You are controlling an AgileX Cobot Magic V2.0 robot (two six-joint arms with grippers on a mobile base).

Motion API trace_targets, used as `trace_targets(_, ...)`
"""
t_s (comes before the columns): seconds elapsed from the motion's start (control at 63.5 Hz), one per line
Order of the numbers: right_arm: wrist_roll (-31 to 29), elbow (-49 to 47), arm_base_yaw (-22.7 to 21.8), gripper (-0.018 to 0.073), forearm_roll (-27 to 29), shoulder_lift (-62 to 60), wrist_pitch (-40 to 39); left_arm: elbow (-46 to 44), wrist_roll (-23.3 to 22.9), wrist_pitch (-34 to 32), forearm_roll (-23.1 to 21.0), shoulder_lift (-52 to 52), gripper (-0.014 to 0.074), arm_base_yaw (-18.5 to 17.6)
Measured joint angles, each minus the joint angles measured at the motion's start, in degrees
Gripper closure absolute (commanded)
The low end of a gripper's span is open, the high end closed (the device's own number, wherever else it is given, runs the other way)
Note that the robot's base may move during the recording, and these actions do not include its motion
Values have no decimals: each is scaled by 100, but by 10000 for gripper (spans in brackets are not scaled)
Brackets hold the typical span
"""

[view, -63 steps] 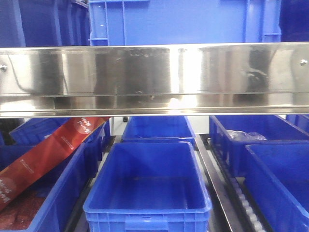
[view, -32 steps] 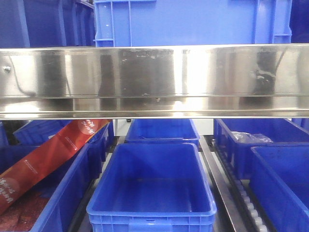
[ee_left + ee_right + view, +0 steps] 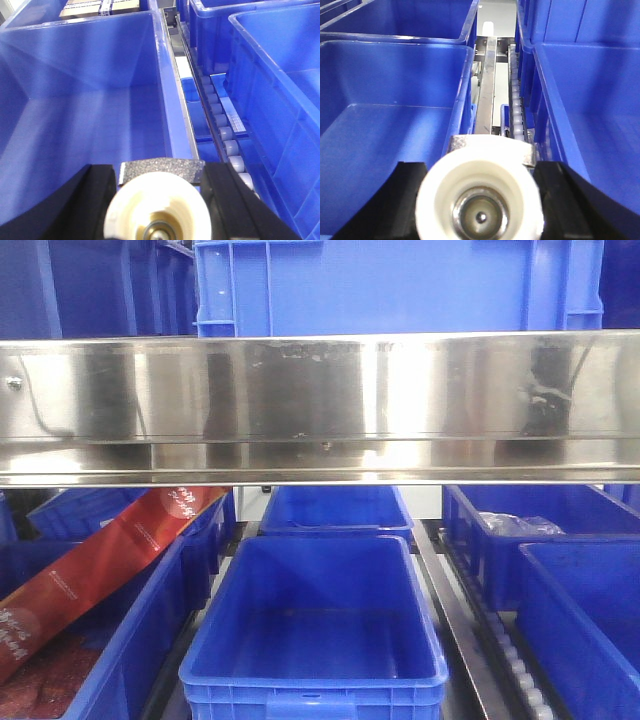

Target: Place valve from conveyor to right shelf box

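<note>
The valve and the conveyor are out of view. In the left wrist view my left gripper (image 3: 162, 170) hovers over the near end of a big blue box (image 3: 85, 100). A white cup hides most of it, and a grey pad fills the gap between the black fingers (image 3: 95, 200). In the right wrist view my right gripper (image 3: 492, 145) sits above the steel rail (image 3: 487, 85), between a left blue box (image 3: 395, 100) and a right blue box (image 3: 590, 100). A silvery-grey pad spans its gap behind the same kind of cup. I see nothing held.
A shiny steel shelf beam (image 3: 320, 405) crosses the front view, with a blue crate (image 3: 390, 285) above it. Below stand an empty blue box (image 3: 313, 680), more blue boxes on the right (image 3: 575, 585), a red banner (image 3: 100, 560) on the left, and roller tracks (image 3: 520, 675).
From one second to half a second ago the shelf and boxes shifted slightly right in the front view. Since then nothing has moved.
</note>
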Motion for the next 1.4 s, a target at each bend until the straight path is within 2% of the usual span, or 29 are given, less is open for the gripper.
trace_targets(0.567, 0, 0, 0, 711, 0, 0, 0, 0, 0, -102, 0, 0, 708, 0)
trace_targets(0.662, 0, 0, 0, 711, 0, 0, 0, 0, 0, -238, -100, 0, 708, 0)
trace_targets(0.772, 0, 0, 0, 711, 0, 0, -53, -14, 0, -433, -422, 34, 708, -55)
trace_targets(0.866, 0, -104, 60, 711, 22, 0, -154, -198, 287, -599, -495, 143, 708, -333)
trace_targets(1.087, 0, -803, 745, 711, 32, 333, -643, -1430, 503, -914, -640, 902, 708, -1729)
trace_targets(1.166, 0, -1047, 973, 711, 43, 556, -685, -1885, 517, -964, -707, 1291, 708, -2103)
trace_targets(1.26, 0, -1252, 1220, 711, 59, 924, -739, -2302, 526, -991, -729, 1771, 708, -2387)
trace_targets(1.402, 0, -1293, 1401, 711, 59, 1495, -828, -2626, 530, -991, -729, 2496, 708, -2579)
